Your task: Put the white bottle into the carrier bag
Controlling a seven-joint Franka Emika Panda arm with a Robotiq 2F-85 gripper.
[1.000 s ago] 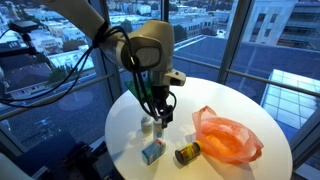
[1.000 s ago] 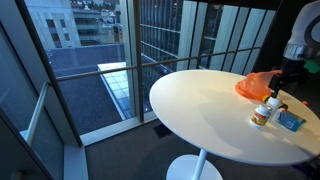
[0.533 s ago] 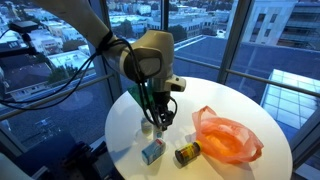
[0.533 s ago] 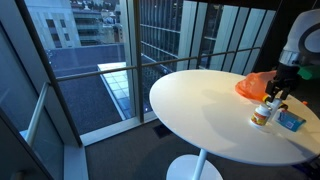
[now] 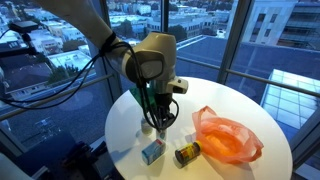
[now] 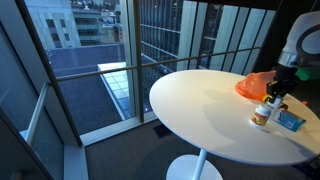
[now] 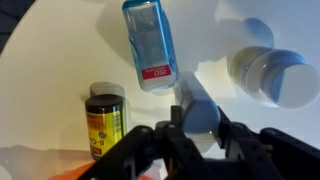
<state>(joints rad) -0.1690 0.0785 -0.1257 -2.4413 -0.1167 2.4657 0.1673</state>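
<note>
Claw (image 7: 190, 95) at lower centre of wrist view, closed on a small white bottle. Another white bottle (image 7: 272, 75) upright at upper right, clear of claw, near blue box (image 7: 148, 45). Prob. light, stiff plastic, smooth, easy to tip. Best gripped across body below cap, after opening wide.

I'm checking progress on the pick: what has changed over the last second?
The gripper came down close to the white bottle. It has closed on the bottle: in the wrist view the bottle sits between its jaws. The blue box, dark jar and orange bag stayed put.
</note>
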